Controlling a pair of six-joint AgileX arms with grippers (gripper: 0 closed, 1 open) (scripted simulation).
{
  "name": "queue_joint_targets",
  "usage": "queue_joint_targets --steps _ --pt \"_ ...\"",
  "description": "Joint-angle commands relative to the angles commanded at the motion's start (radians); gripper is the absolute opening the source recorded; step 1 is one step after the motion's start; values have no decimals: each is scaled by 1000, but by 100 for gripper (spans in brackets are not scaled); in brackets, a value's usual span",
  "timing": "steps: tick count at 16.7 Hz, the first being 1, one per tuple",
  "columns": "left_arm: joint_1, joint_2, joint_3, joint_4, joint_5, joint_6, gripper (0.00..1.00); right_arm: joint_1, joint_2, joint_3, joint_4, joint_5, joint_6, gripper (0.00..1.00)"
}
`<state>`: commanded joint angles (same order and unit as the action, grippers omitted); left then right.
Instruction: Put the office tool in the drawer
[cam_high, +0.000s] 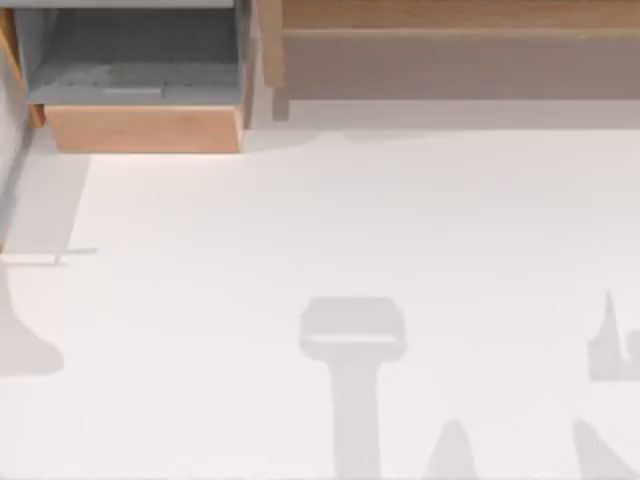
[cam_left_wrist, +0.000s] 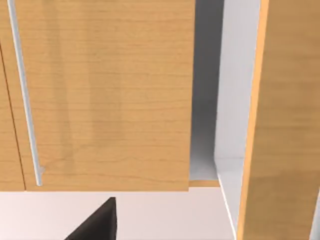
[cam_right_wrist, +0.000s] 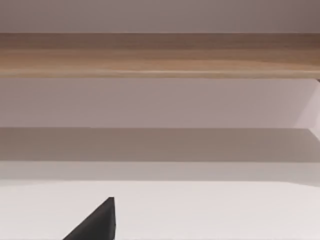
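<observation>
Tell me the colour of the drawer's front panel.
Light tan wood on the drawer front, with a grey interior behind it; the top view shows it best.

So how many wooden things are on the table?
2. The drawer, open, is at the top view's upper left; the long shelf unit is beside it, to the right. More could be hidden past the edges.

Simulated office-like tabletop: white table (cam_high: 350, 230), wooden drawer (cam_high: 145, 128), shelf (cam_high: 450, 30).
</observation>
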<state>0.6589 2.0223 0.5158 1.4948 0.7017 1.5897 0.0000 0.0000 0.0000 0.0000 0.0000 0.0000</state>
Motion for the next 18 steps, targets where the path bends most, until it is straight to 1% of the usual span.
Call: queue_joint_targets --steps 12,13,18 --pt "0 0 0 0 0 0 2 0 0 0 0 0 0 100" --pt "0 0 0 0 0 0 0 0 0 0 0 0 0 100" --pt "0 0 0 0 0 0 0 0 0 0 0 0 0 100"
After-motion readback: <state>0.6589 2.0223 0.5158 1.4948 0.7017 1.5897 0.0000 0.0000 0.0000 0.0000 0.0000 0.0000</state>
